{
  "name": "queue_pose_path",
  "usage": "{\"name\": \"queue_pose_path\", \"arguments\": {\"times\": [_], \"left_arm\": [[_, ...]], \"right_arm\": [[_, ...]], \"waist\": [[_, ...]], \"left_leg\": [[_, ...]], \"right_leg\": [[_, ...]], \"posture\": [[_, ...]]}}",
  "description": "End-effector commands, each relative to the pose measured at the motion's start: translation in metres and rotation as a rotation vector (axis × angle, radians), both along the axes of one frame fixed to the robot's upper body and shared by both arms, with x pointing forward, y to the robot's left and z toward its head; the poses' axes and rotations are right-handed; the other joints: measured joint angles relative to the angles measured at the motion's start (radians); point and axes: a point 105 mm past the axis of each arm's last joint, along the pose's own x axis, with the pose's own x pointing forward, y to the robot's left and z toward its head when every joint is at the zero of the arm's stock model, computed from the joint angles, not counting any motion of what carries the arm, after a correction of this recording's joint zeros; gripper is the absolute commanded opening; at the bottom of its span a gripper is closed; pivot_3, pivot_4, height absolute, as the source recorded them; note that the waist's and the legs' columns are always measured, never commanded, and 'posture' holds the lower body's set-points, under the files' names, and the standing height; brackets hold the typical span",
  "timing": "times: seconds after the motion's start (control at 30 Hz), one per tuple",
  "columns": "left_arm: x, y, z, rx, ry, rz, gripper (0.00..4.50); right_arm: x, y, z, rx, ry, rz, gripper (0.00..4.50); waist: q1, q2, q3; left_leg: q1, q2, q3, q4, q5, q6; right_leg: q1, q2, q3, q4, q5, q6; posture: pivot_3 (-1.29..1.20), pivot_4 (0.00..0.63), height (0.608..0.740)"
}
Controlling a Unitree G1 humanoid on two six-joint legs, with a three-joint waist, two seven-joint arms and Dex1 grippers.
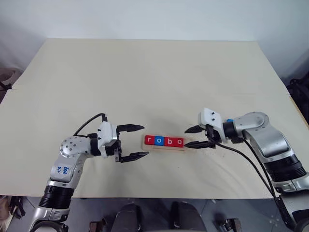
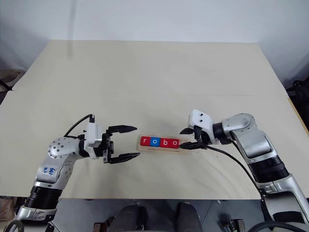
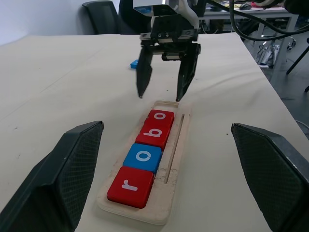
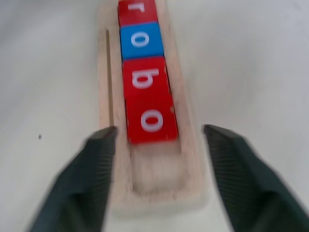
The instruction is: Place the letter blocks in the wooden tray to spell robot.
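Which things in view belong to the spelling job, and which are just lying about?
Job:
- wooden tray
- r block
- blue o block
- b block
- red o block
- loose blue block, letter hidden

Lying about:
- chair
- cables

This is looking like a lab or an office room for robot tests. A wide table (image 1: 145, 77) under a plain cream cover is standing against a bare white wall (image 1: 154, 17). Behind it, black office chairs (image 3: 104, 17) and a desk (image 3: 251, 14) with hanging cables (image 3: 251, 29) are showing.
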Motion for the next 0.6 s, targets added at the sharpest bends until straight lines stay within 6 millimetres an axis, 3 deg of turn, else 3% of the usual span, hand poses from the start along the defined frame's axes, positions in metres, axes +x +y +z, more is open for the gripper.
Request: {"name": "queue_pose_path", "arguments": {"times": [0.03,0.17,0.6], "left_arm": [[0.0,0.0,0.007,-0.002,-0.04,-0.003,4.5],[0.001,0.0,0.007,-0.001,-0.041,-0.001,4.5],[0.001,0.002,0.009,0.002,-0.049,0.012,4.5]], "right_arm": [[-0.004,-0.002,0.004,-0.011,-0.037,0.023,1.48],[-0.004,0.0,-0.001,-0.021,-0.039,0.024,0.07],[0.004,0.016,-0.01,-0.017,-0.054,0.028,0.01]], "waist": [[0.0,0.0,0.0],[0.0,0.0,0.0],[0.0,0.0,0.0]], "left_leg": [[0.0,0.0,0.0,0.0,0.0,0.0],[0.0,0.0,0.0,0.0,0.0,0.0],[0.0,0.0,0.0,0.0,0.0,0.0]], "right_leg": [[0.0,0.0,0.0,0.0,0.0,0.0],[0.0,0.0,0.0,0.0,0.0,0.0],[0.0,0.0,0.0,0.0,0.0,0.0]], "posture": [[0.0,0.15,0.74],[0.0,0.15,0.74],[0.0,0.15,0.74]]}}
